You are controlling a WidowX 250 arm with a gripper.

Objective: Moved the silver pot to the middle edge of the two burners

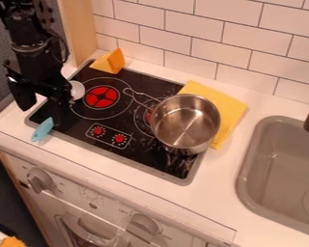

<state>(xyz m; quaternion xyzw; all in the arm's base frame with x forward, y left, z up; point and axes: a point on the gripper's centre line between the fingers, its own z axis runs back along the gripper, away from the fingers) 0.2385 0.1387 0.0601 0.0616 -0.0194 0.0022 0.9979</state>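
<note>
Silver pot, upright and open-topped, on the right side of the black stovetop, partly covering the right burner; handle pointing toward the upper left, into the space beside the left burner. Judging by this position, not at the middle edge between the burners — probably still to be gripped, moved inward and released. Just beyond the pot, a yellow cloth, partly beneath or behind it. At the stovetop's left, well apart from the pot, a black gripper, jaws apart, near a blue-handled utensil. Farther out, an orange wedge at the rear — and a gray sink in the white tabletop to the right.
</note>
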